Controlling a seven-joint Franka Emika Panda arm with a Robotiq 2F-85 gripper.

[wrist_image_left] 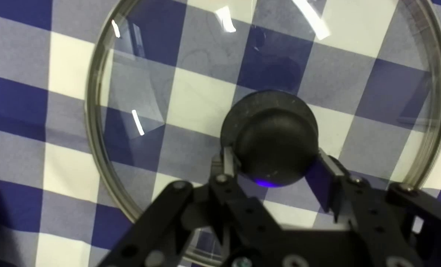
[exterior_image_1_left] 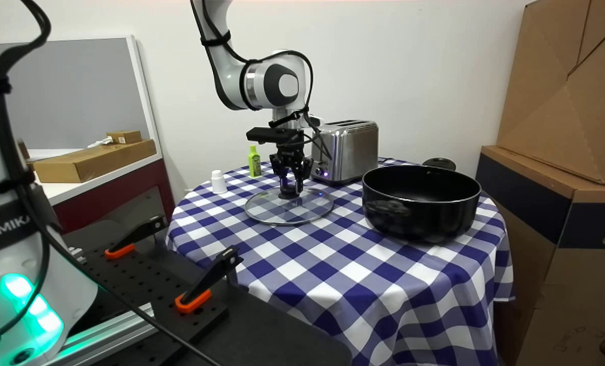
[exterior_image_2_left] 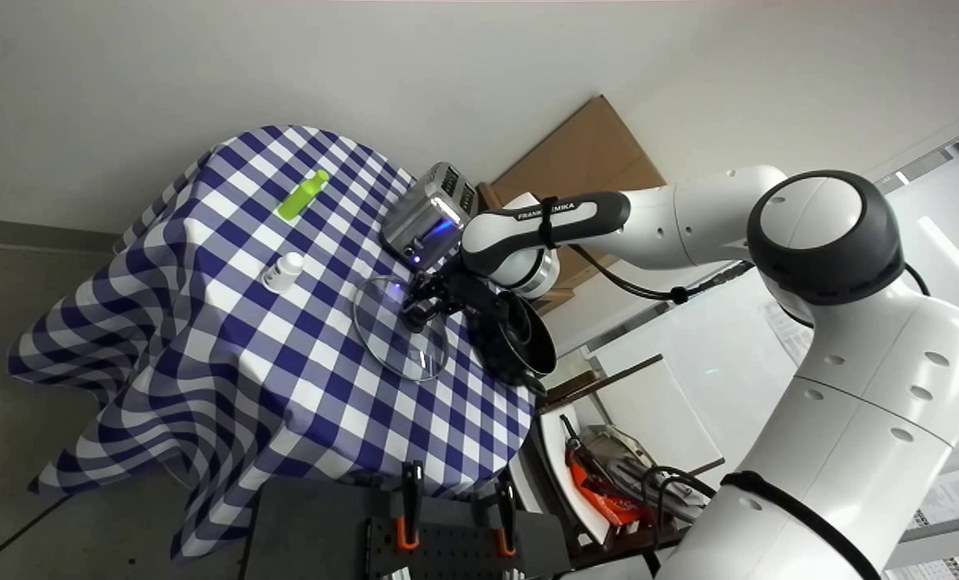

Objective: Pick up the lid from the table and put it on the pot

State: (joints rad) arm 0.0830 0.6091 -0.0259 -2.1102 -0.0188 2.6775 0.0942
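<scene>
Lid [exterior_image_1_left: 295, 211] sits right under my gripper [wrist_image_left: 275, 161], its knob [wrist_image_left: 278, 139] between the fingers [wrist_image_left: 228, 163], so I judge a firm squeeze and a straight lift come next. Those fingers stand apart, one on either side, but I can't tell whether they press on the knob. Under them the lid lies flat on the table [exterior_image_1_left: 307, 259], and the pot [exterior_image_1_left: 424, 216] stands near it with a gap between.

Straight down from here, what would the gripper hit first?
Probably the glass of the lid: the gripper points down at it, seemingly straddling the knob, though depth is hard to judge.
</scene>
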